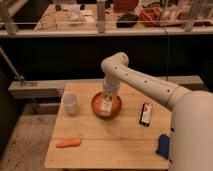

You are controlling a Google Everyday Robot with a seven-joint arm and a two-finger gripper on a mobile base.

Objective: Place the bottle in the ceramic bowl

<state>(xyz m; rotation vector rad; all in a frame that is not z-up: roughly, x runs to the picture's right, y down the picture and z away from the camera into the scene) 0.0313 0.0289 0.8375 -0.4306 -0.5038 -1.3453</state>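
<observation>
The orange-terracotta ceramic bowl (pixel 106 106) sits on the wooden table (pixel 110 140), right of the white cup. The small whitish bottle (pixel 106 104) with a pale label stands upright inside the bowl. My gripper (pixel 108 94) reaches straight down from the white arm onto the top of the bottle, over the bowl's middle. The gripper covers the bottle's cap.
A white cup (pixel 70 103) stands left of the bowl. An orange carrot (pixel 68 143) lies near the front left. A dark snack packet (pixel 145 114) lies right of the bowl. A blue object (pixel 163 145) sits at the front right edge. A railing and a cluttered counter lie behind.
</observation>
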